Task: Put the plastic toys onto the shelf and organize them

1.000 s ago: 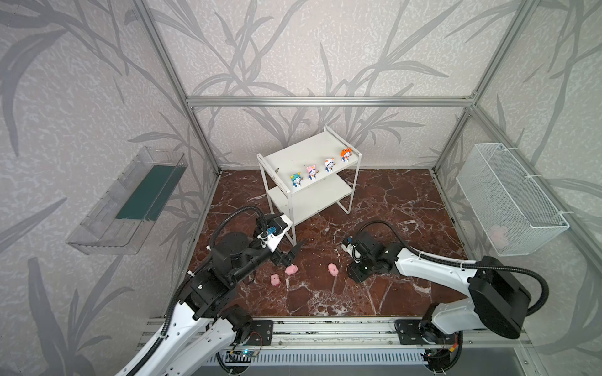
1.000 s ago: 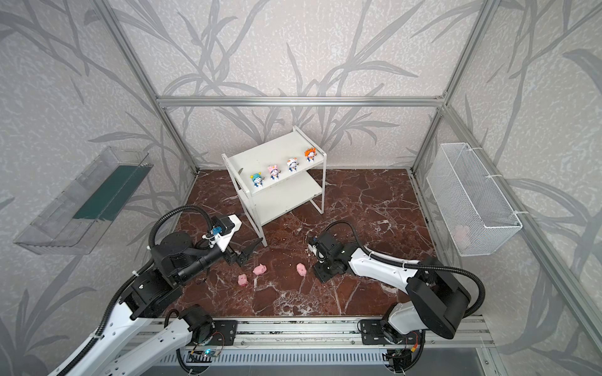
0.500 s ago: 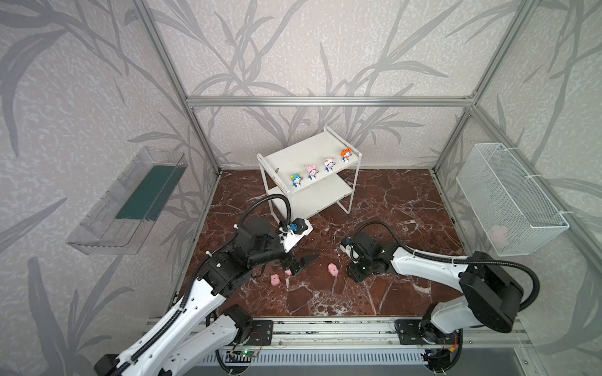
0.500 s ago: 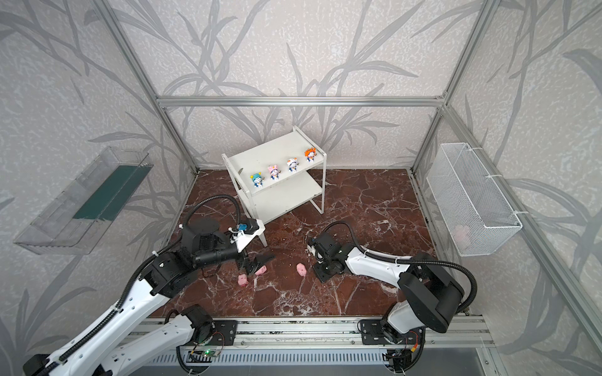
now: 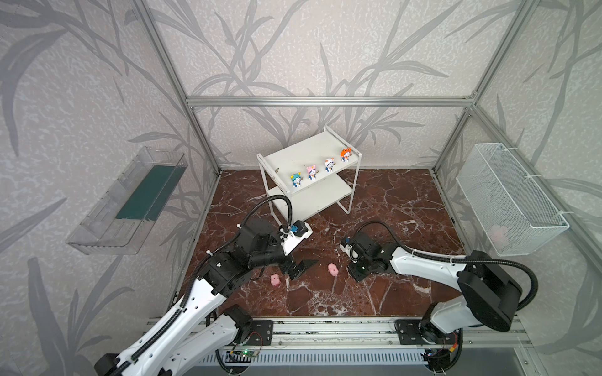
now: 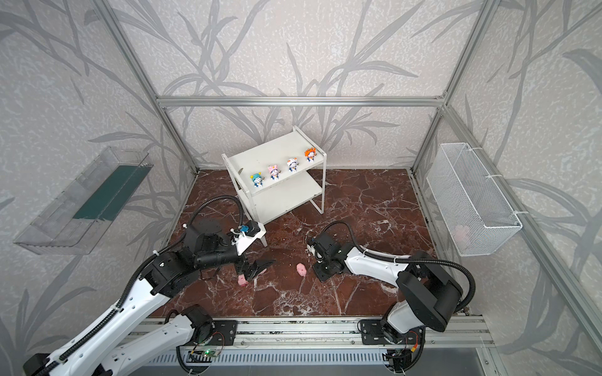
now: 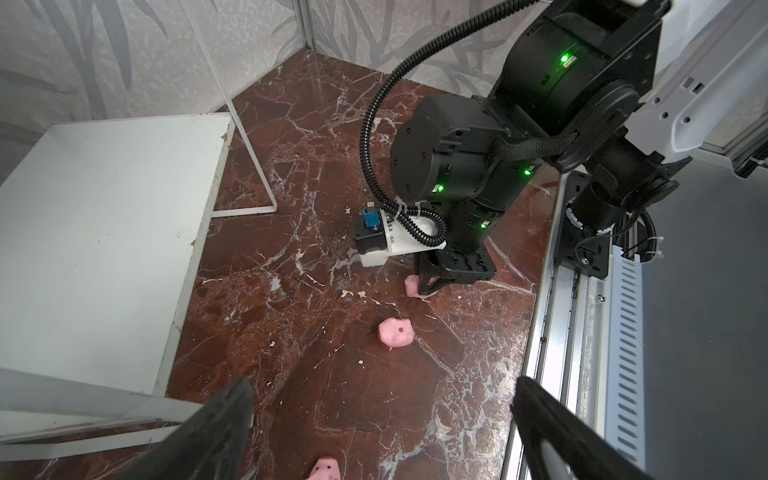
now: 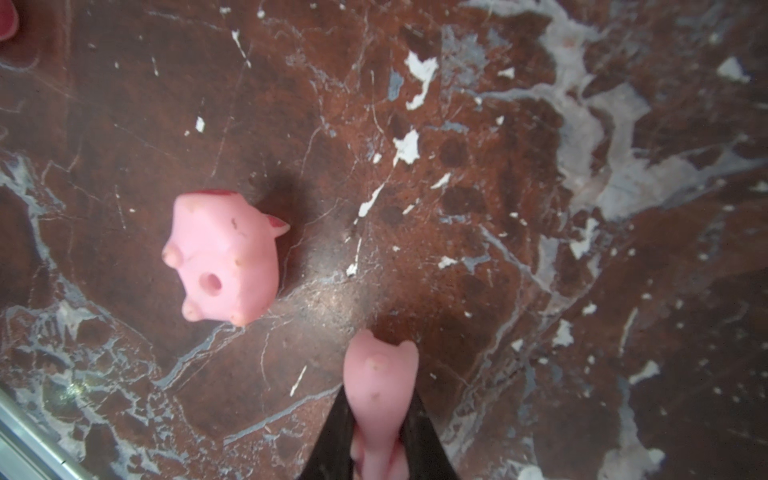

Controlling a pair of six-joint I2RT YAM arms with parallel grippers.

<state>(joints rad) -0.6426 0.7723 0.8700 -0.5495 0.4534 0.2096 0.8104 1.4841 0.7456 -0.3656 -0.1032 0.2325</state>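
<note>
My right gripper (image 8: 379,399) is shut on a tiny pink pig (image 8: 380,374), squeezed between its black fingers just above the marble floor. A second pig (image 8: 224,259) lies beside it, also in both top views (image 5: 333,269). My left gripper (image 5: 303,268) hangs open over the floor, with a pig (image 7: 324,471) below its jaws and another pig (image 5: 275,280) just to its left. The white shelf (image 5: 303,156) stands at the back. Figurines with teal (image 5: 295,180), pink (image 5: 311,172), white (image 5: 328,164) and orange (image 5: 345,154) hats line its top board.
A clear tray with a green panel (image 5: 136,198) hangs on the left wall. A white wire-mesh basket (image 5: 508,198) hangs on the right wall with a pale pink lump inside. The aluminium rail (image 5: 325,332) runs along the front edge.
My right gripper has closed on a pig. My left arm has swung right and forward over the pigs, still open, and now covers one of them in the top views.
</note>
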